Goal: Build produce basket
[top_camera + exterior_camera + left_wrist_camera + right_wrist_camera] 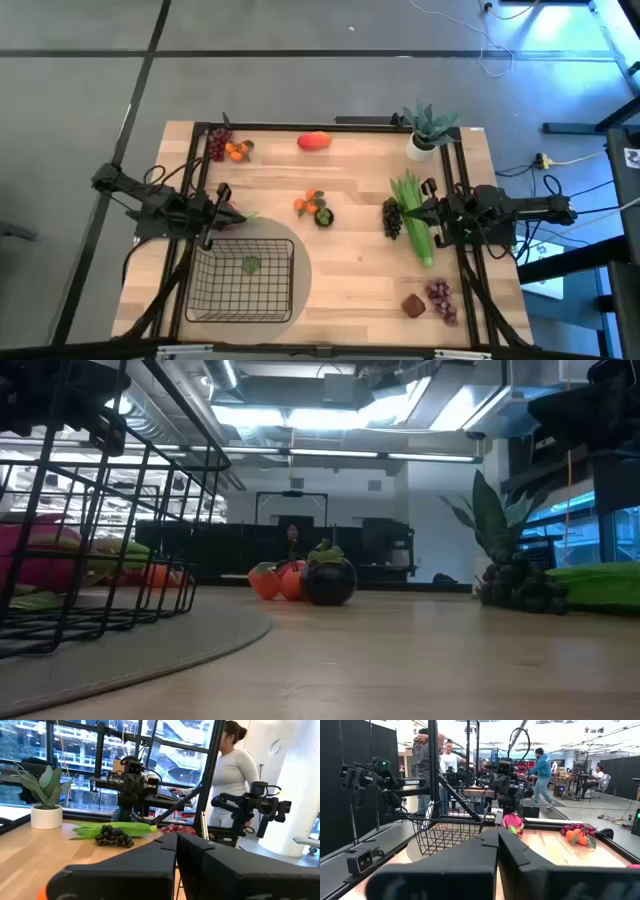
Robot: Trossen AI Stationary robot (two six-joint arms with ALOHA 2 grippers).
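While both hands shut, empty: left hand, right hand; basket nearly bare; mango, grapes, stalks on worktop.

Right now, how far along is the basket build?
Barely started. The basket holds only one small green piece. Nothing is in hand: the left claw sits shut by the basket's far edge, the right claw shut at the green stalks. Left on the table: stalks, dark grapes, oranges, mango, red grapes.
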